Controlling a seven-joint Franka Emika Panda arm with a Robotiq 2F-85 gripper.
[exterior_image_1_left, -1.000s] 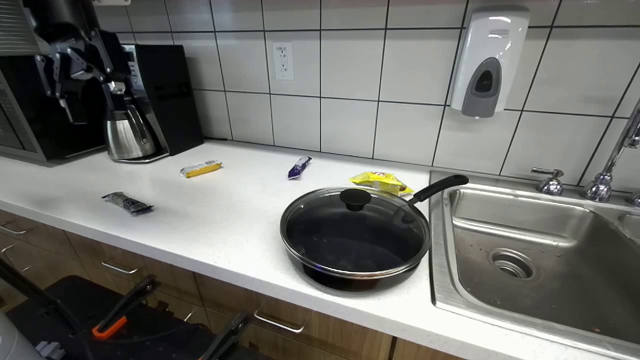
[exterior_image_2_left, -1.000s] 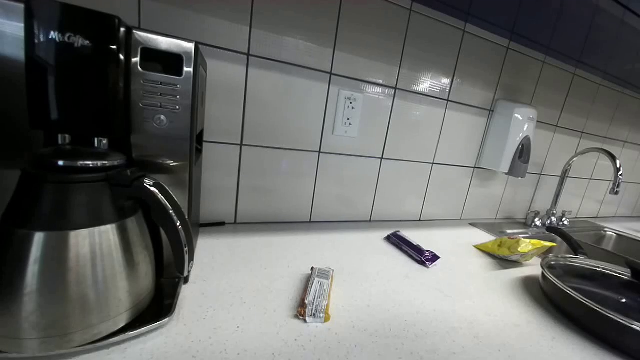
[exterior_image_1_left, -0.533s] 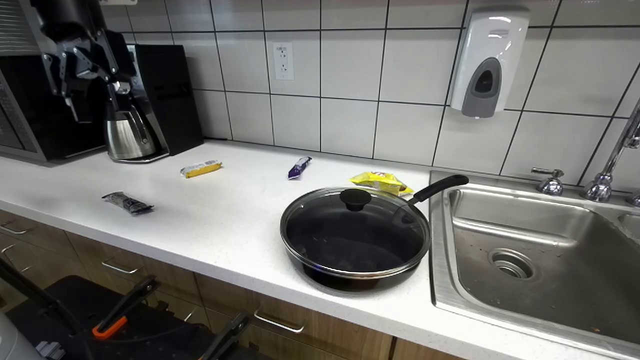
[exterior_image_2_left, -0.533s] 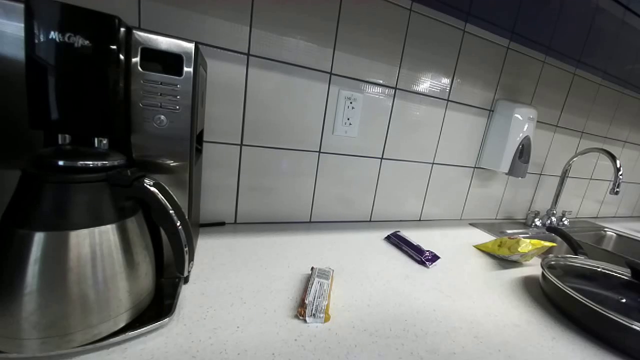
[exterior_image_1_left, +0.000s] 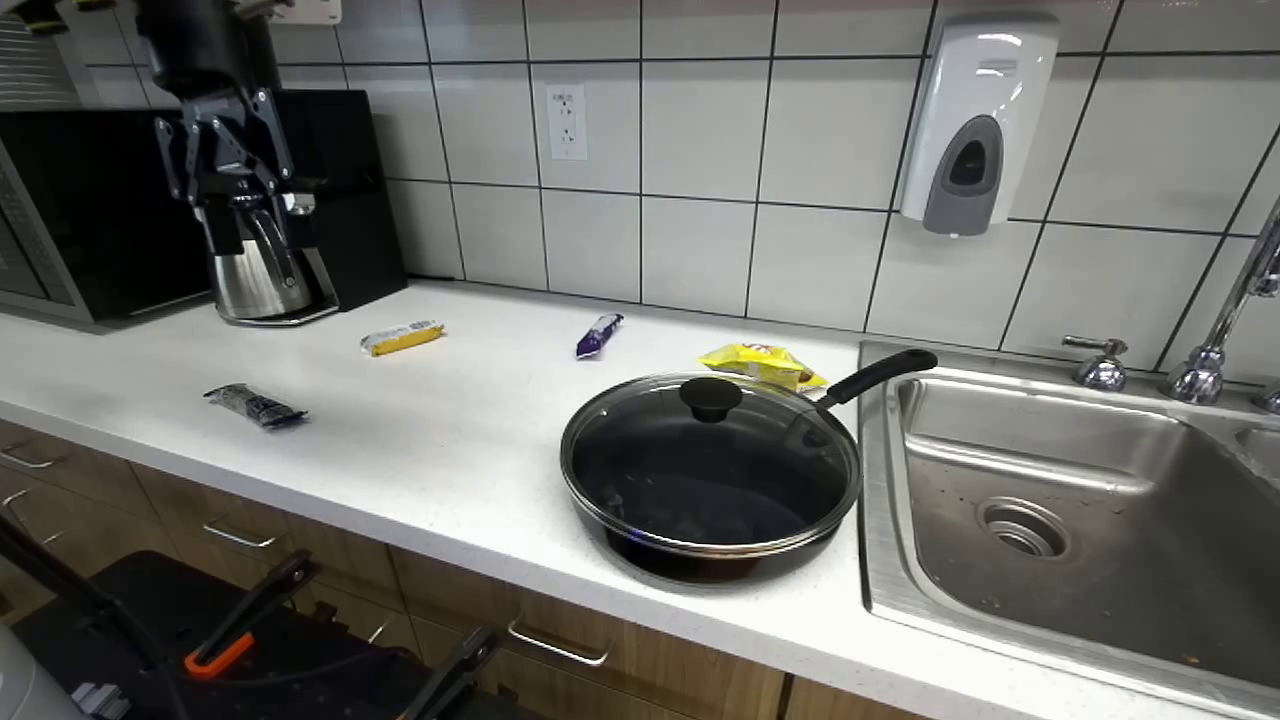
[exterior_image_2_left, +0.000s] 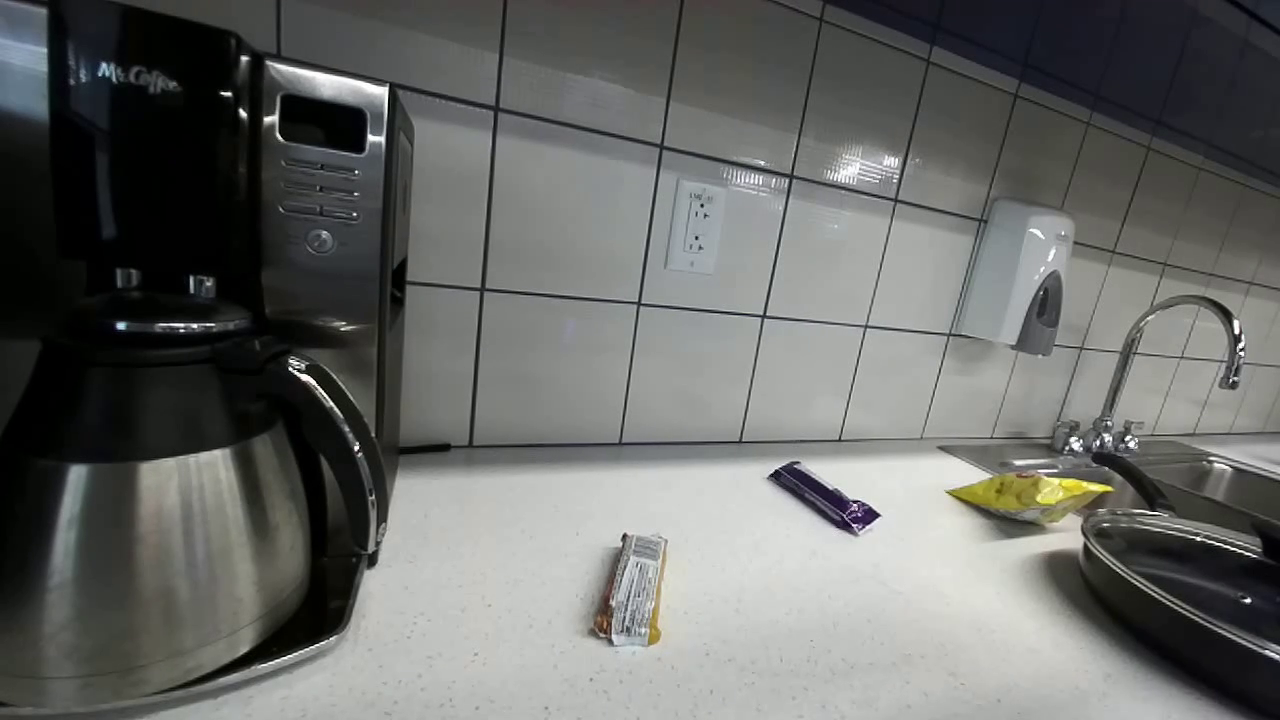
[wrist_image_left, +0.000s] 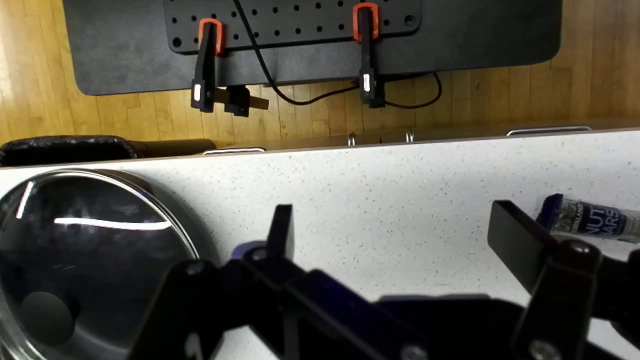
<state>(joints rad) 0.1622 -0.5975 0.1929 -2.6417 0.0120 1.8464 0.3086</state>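
Gripper (exterior_image_1_left: 262, 238) shifted right vs. prev. frames, upper left of frame in an exterior view, & hangs straighter; all else looks unmoved. State: released, jaws spread wide, only bare counter (wrist_image_left: 390, 185) seen btw them, nothing held.

Key relation, wrist view: nut bar (wrist_image_left: 594, 218) lies far right, approx. mid-height, one end cut by frame edge. Outside the jaw gap, just beside the frame-right finger as seen, but down on the counter w/ gripper above; exact height not readable. Long axis approx. L–R, dipping slightly toward right edge, so roughly in line w/ jaw span, not across it. Prob. same bar sits left, below mid-height, in an exterior view, near counter's front edge. Single arm, so nearest by default.

Counts: 3 bars, i.e. nut bar, yellow bar (exterior_image_1_left: 402, 338) (center left), purple bar (exterior_image_1_left: 598, 336) (center); 1 yellow bag (exterior_image_1_left: 762, 362), behind 1 lidded pan (exterior_image_1_left: 710, 470) (lower center); 1 coffee maker (exterior_image_2_left: 300, 250) w/ 1 carafe (exterior_image_2_left: 160, 540), left; 1 sink (exterior_image_1_left: 882, 560), right; 1 soap dispenser (exterior_image_1_left: 985, 110), upper right; 2 clamps (wrist_image_left: 368, 55), top of wrist view.
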